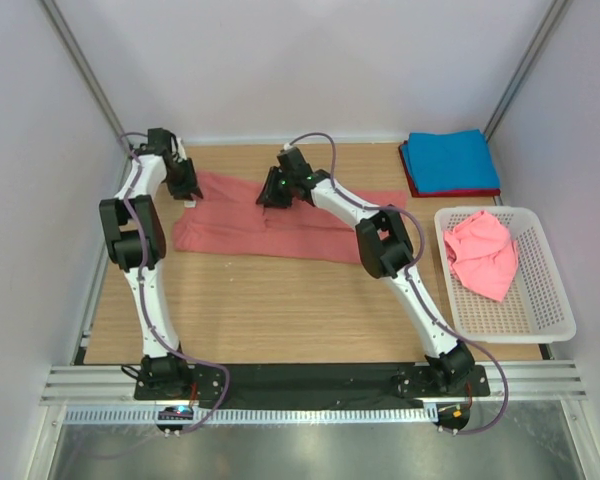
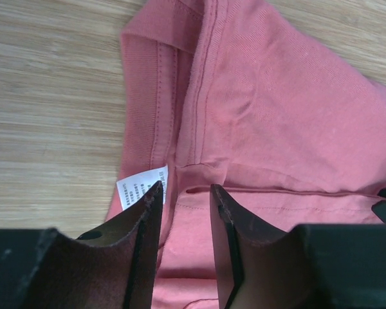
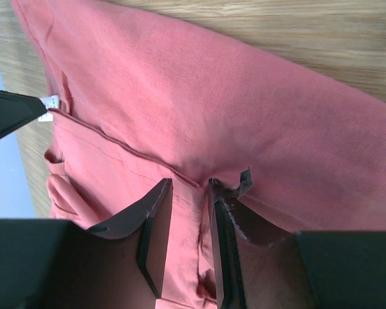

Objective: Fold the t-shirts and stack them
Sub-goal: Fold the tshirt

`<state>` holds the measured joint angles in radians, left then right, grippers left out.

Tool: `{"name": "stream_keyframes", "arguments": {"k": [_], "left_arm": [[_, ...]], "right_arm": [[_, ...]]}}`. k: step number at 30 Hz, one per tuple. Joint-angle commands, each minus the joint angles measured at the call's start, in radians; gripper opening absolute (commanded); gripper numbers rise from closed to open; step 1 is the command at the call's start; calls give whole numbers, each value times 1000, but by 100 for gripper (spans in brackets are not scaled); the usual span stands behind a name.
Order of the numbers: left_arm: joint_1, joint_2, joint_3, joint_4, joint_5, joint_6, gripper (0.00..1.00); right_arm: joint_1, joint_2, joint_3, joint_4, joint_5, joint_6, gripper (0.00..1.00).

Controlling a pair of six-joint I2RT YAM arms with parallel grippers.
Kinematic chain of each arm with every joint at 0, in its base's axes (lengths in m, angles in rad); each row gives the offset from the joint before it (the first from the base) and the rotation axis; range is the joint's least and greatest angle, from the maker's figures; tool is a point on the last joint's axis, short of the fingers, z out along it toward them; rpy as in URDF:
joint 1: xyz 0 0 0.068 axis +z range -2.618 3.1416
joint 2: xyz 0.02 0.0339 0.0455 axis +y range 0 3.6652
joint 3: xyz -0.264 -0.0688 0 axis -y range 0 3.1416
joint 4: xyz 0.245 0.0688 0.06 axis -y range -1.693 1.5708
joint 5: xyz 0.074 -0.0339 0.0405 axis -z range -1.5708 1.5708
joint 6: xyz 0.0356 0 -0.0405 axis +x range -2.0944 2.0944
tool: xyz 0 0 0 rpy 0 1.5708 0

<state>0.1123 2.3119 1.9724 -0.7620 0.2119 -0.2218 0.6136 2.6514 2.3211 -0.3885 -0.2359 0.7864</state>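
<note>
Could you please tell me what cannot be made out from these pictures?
Top view: dark red shirt lies under the blue shirt; only its edge shows.
Left wrist view: print on the white label is too small to read.
Right wrist view: whether the right gripper pinches the salmon-red shirt; its fingers hide the fold.

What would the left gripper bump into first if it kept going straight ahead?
Probably the salmon-red t-shirt: the left gripper points down at its stitched seam, right beside the white label. Depth is hard to judge, but nothing shows in between.
</note>
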Motion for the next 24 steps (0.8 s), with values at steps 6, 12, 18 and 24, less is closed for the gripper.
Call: {"name": "stream_keyframes", "arguments": {"k": [6,12,18,24], "left_arm": [[4,-31,-10,38,124,27,32],[6,-16,-9,18,96,29,22],[6,-32,-27,27,81,27,13],[4,-25,14,39,132,-17,0]], "right_arm": [[11,24,44,31,0,8,35],[11,24,46,28,6,8,30],[11,12,49,25,23,-7,8],[11,-45,38,71,52,-36,1]]}}
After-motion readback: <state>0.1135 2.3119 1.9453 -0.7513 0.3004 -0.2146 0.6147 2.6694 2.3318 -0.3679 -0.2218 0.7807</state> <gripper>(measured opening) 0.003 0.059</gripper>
